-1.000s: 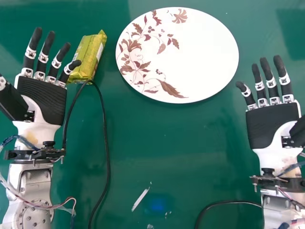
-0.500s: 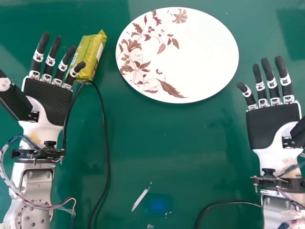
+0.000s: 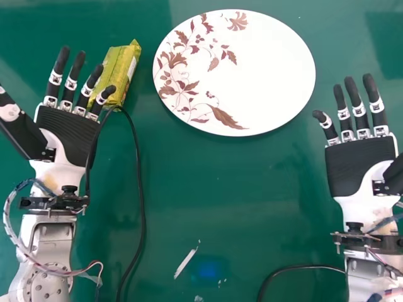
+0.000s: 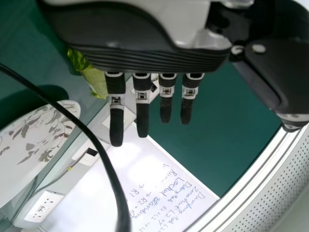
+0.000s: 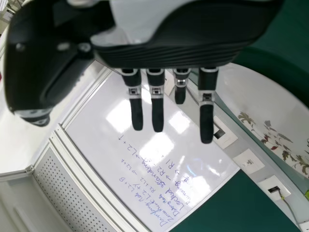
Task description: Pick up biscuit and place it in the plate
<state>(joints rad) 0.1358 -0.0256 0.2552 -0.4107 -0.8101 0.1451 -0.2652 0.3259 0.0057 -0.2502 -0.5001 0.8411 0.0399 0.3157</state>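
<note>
Hd cam facing dn, wrist cams close

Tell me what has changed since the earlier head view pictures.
The left hand has shifted right, its fingers open, now overlapping more of the cable. Nothing was grasped or released. The biscuit packet, plate and right hand stayed put.

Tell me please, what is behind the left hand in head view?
Part of the biscuit packet and some green table lie behind the left hand; what its palm covers cannot be seen.
</note>
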